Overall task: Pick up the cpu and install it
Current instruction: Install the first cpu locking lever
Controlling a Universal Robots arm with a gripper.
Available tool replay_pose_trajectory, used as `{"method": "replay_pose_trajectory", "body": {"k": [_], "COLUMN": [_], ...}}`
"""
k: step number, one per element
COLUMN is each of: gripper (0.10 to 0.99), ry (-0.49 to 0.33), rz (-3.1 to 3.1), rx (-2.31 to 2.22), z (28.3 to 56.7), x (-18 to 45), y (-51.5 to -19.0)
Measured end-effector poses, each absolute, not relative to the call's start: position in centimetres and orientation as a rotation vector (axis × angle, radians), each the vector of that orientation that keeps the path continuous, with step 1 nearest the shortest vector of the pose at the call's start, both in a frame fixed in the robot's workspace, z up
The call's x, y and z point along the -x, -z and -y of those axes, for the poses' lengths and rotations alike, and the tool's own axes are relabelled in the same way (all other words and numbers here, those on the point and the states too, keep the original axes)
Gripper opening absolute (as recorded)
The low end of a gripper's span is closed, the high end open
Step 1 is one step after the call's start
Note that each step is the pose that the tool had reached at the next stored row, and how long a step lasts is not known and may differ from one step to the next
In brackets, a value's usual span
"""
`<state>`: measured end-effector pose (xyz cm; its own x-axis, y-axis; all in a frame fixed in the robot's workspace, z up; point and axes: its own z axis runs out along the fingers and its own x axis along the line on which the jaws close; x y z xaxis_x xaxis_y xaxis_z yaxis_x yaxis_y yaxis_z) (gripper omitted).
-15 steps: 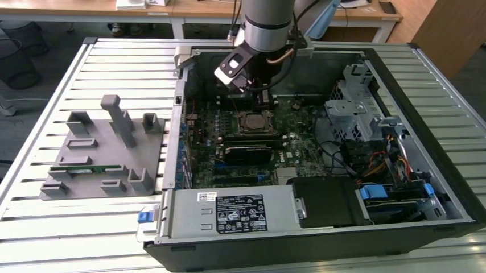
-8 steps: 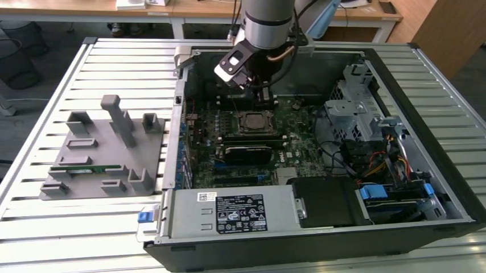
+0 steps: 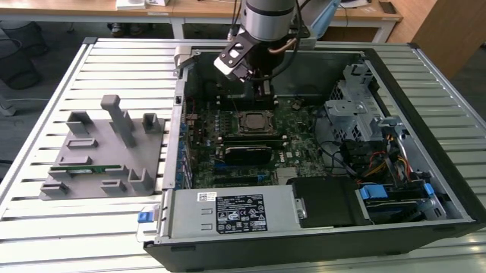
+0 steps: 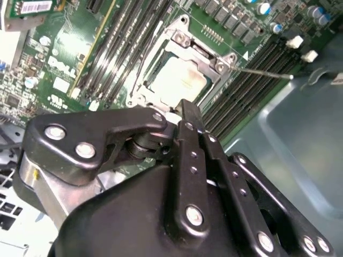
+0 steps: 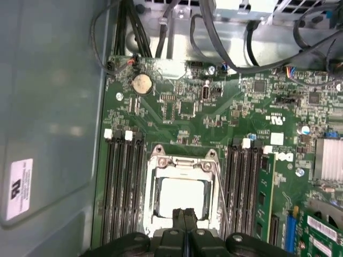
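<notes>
Just below the closed, empty claw (image 5: 184,222), the cpu (image 5: 182,195) sits seated inside its metal socket frame (image 5: 151,187) on the green motherboard (image 5: 182,115).

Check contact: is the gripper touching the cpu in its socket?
Cannot tell. In both wrist views the shut gripper overlaps the near edge of the cpu seated in the socket; neither shows contact or a gap plainly.

Inside the open case (image 3: 456,187), the gripper (image 5: 185,225), fingers pressed together, is hanging just above the cpu (image 5: 182,195) sitting in its socket (image 5: 211,176). Memory slots (image 5: 120,187) are flanking the socket on both sides, a drive cage (image 3: 357,108) and cables (image 3: 379,162) crowding the exterior view's right.
</notes>
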<state>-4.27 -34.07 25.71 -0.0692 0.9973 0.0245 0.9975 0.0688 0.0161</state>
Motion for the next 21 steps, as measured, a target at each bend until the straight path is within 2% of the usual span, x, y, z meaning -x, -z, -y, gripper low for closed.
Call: {"method": "replay_pose_trajectory", "body": {"k": [21], "gripper": [0.106], "ry": [0.044], "rz": [2.479], "rx": [1.915], "z": [34.12], "x": [4.28], "y": [-25.90]}}
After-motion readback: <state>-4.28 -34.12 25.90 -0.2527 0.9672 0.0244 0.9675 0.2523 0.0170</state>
